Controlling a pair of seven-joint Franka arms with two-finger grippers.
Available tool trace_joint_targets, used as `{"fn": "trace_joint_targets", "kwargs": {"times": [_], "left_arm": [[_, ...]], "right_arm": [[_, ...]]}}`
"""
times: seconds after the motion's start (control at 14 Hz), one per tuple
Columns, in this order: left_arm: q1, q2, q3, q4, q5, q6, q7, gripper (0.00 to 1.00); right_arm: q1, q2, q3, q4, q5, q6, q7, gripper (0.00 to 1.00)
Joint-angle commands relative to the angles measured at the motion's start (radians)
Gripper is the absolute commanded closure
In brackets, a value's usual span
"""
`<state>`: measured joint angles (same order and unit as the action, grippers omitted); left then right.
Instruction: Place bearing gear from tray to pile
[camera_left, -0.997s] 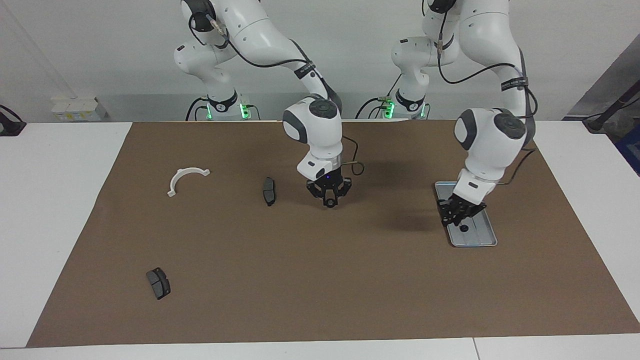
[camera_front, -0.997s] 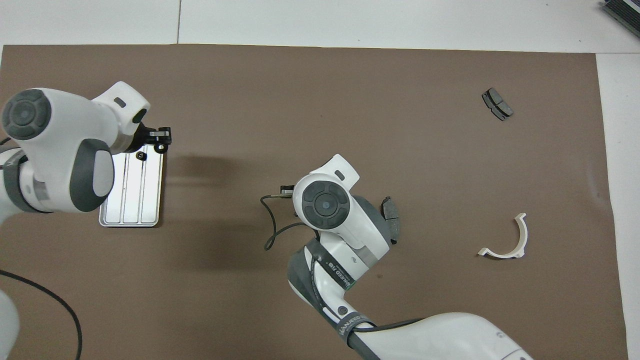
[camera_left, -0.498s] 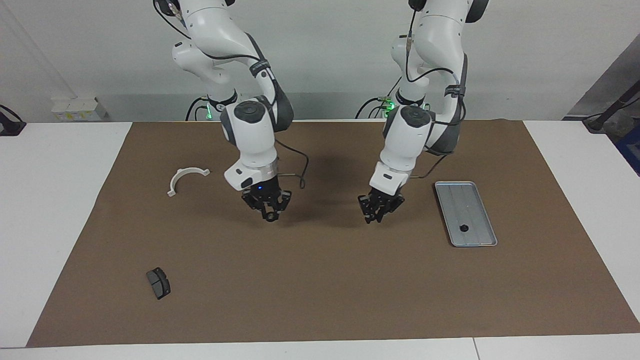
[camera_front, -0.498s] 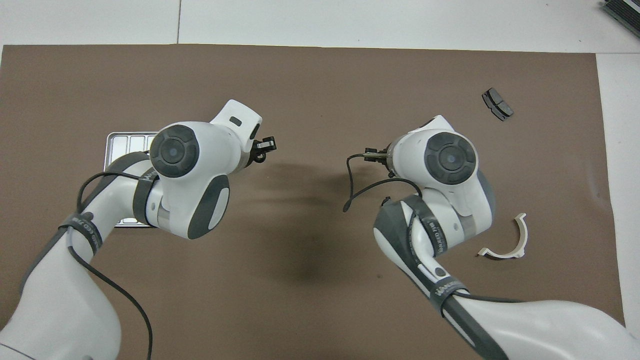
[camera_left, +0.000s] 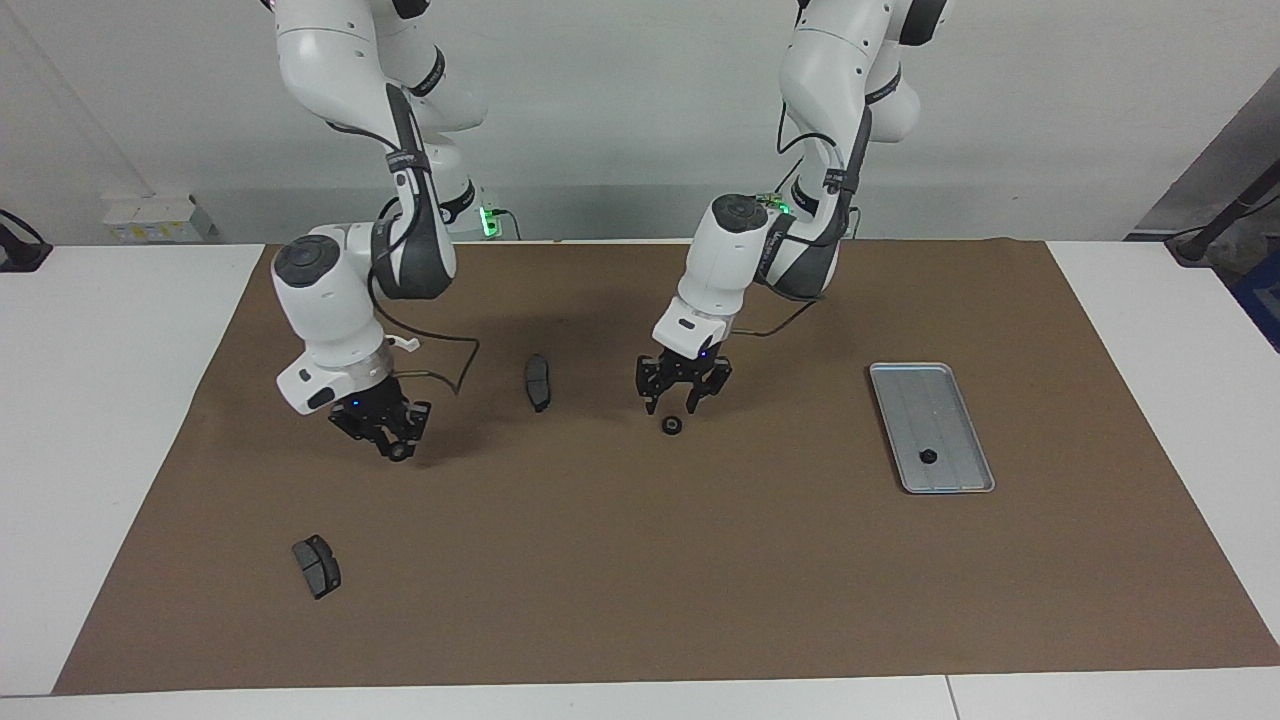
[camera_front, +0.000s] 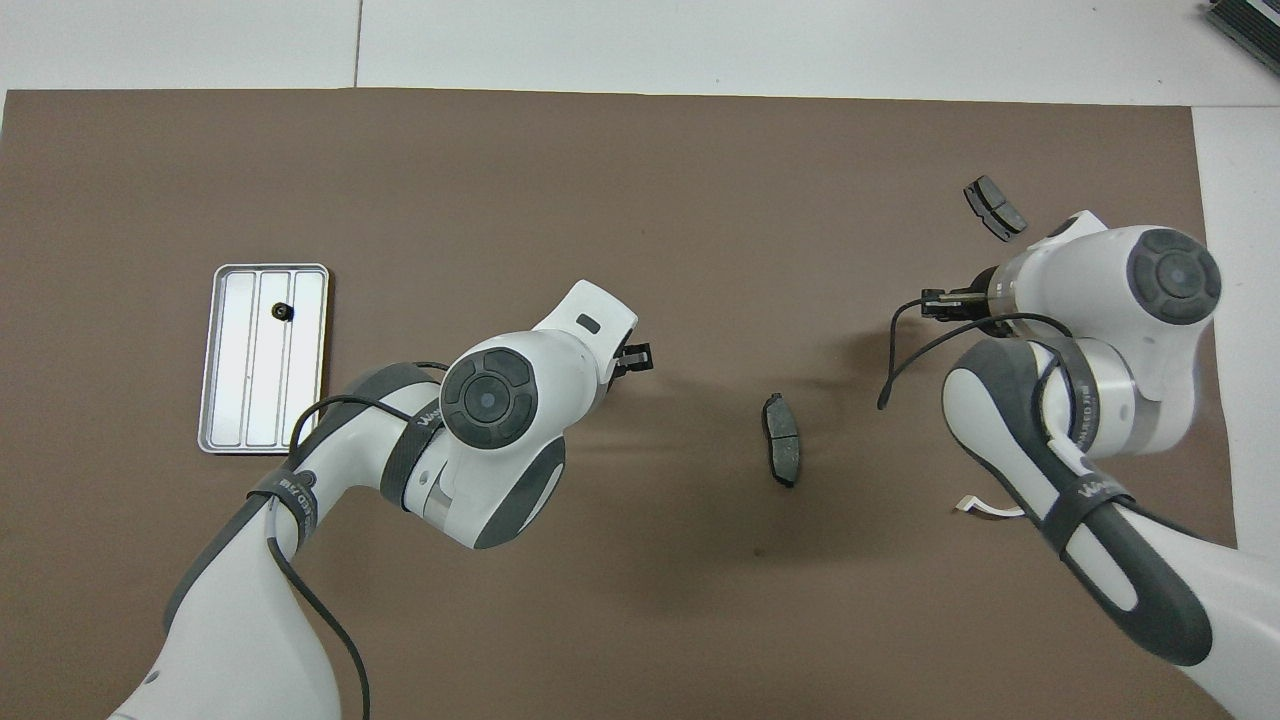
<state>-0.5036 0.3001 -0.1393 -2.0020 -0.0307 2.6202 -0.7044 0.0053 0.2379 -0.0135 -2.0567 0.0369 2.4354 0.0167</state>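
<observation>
Gear (camera_left: 672, 425) lies on the brown mat (camera_left: 640, 560), directly under the left gripper (camera_left: 683, 397), whose fingers we see spread apart and clear of it. We note a second small gear (camera_left: 927, 455) in the tray (camera_left: 905, 375), toward the left arm's end of the table. One dark brake pad (camera_left: 537, 381) sits beside the freed gear; another (camera_left: 316, 565) lies farther from the robots, toward the right arm's end. We see the right gripper (camera_left: 392, 443) over the mat near the white bracket (camera_front: 985, 509), fingers part-open, holding a small dark gear.
</observation>
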Motion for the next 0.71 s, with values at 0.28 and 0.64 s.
{"fn": "trace_joint_targets", "kwargs": {"times": [0.28,0.64], "left_arm": [[0.256,-0.024,0.02,0.113,0.0,-0.219,0.216,0.0],[0.515,-0.026,0.018,0.126,-0.002,-0.295,0.601,0.0]], "right_arm": [[-0.128,-0.061,0.015,-0.128,0.041,0.017,-0.152,0.94],[-0.16,-0.081,0.013,-0.166,0.041,0.01,-0.162,0.6]]}}
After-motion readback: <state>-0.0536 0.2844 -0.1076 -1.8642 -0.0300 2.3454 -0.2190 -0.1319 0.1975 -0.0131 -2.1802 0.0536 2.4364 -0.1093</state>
